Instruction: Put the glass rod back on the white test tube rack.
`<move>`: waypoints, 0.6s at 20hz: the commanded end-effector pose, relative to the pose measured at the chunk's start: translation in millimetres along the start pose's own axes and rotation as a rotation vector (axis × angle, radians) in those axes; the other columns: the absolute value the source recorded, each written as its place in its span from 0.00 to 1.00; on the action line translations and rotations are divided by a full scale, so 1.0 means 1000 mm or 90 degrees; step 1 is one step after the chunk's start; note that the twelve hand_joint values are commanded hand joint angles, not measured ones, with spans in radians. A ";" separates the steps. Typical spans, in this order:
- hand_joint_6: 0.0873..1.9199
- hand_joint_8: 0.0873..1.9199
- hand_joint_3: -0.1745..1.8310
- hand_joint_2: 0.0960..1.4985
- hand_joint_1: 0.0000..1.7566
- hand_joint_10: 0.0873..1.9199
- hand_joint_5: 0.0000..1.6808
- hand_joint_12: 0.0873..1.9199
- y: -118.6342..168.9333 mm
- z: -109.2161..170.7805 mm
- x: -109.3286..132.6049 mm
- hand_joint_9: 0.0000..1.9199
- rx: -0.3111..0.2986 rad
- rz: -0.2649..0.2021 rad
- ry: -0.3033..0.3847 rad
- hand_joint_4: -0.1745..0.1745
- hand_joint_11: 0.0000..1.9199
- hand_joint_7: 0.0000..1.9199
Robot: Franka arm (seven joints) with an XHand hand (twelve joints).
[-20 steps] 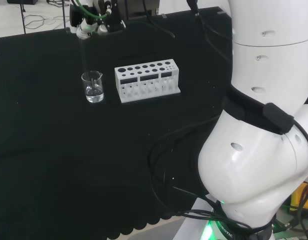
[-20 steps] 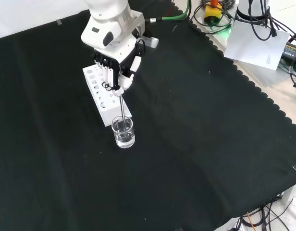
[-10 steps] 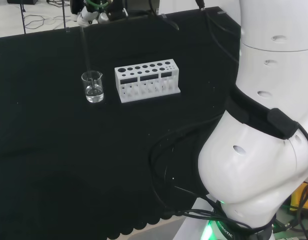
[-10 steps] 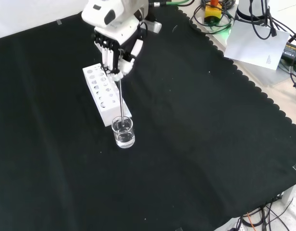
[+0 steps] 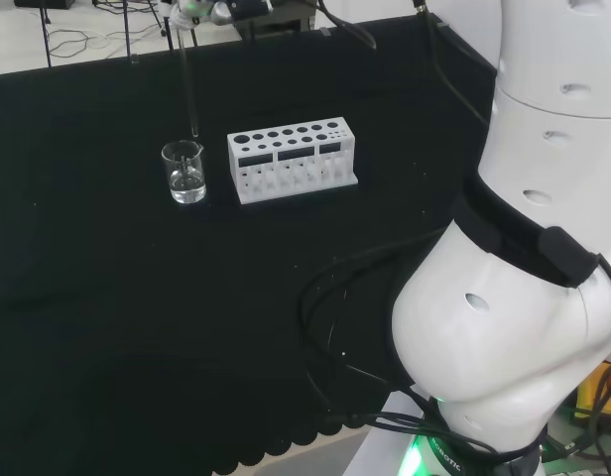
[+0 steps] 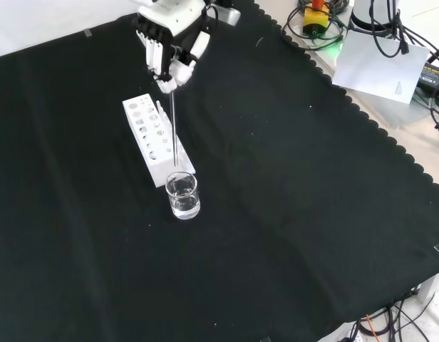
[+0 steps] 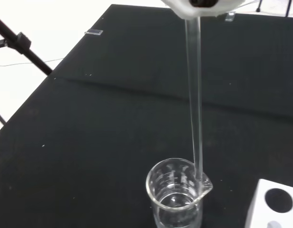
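Front view: the small clear glass beaker (image 6: pixel 183 194) stands just before the white perforated test tube rack (image 6: pixel 156 140). Above the rack, the black and white hand (image 6: pixel 171 44) pinches the thin clear glass rod (image 6: pixel 174 128), hanging upright. Wrist view: rod tip at the beaker's spout; contact indeterminate.

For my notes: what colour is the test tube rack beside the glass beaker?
White: the plastic test tube rack with round holes, clearest in the head view.
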State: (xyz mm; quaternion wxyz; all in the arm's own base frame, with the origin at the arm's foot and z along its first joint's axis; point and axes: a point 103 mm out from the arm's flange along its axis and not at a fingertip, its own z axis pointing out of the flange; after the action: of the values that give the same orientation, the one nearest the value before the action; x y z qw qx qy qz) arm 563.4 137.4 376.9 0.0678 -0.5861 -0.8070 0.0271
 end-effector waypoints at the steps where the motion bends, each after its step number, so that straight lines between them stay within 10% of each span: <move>1: 0.30 0.56 0.00 0.70 0.70 0.36 0.73 0.33 -0.012 -0.003 -0.023 0.92 -0.001 0.030 0.006 0.00 0.92 0.77; 12: 0.30 0.56 0.00 0.70 0.70 0.36 0.73 0.33 -0.041 -0.002 -0.079 0.92 -0.014 0.090 0.013 0.00 0.92 0.77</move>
State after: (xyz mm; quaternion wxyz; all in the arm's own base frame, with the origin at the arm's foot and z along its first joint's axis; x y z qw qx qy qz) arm 552.0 74.2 377.7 0.0704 -0.6279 -0.7748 0.0220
